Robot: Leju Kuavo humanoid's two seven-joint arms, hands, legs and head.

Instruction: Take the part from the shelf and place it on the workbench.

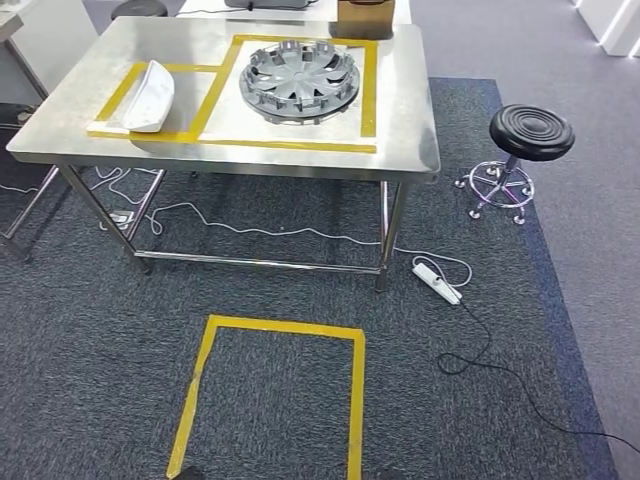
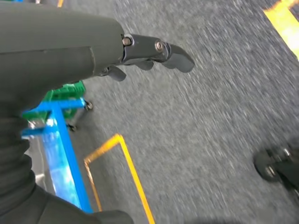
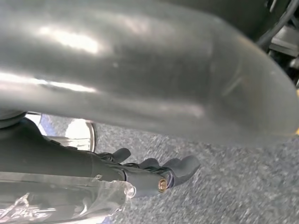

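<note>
**Steel counter ahead, two pieces already lying in its taped boxes**

In the head view the steel counter point(image 1: 407, 120) stands on dark carpet point(image 1: 90, 330), and its top is marked off with yellow tape into two boxes. A white curved part point(image 1: 149, 97) lies in the left box, its near edge reaching the tape. A grey wheel cover point(image 1: 300, 80) lies flat inside the larger right box. A brown box point(image 1: 365, 17) sits at the counter's far edge. A black round stool point(image 1: 531, 133) stands off the counter's right end, and a white power strip point(image 1: 436, 281) lies on the carpet near the right front leg. A yellow taped square point(image 1: 356, 400) is marked on the floor in front of the counter.

The left hand point(image 2: 141, 51) hangs above the carpet with its fingers stretched out and apart, holding nothing; a blue frame point(image 2: 67, 149) stands beside it.

The right hand point(image 3: 155, 172) has its fingers extended beside a broad glossy grey surface point(image 3: 141, 70), with clear plastic film point(image 3: 70, 196) against its other side. This may be a part it carries, but the blurred close view does not show whether the fingers grip anything.
</note>
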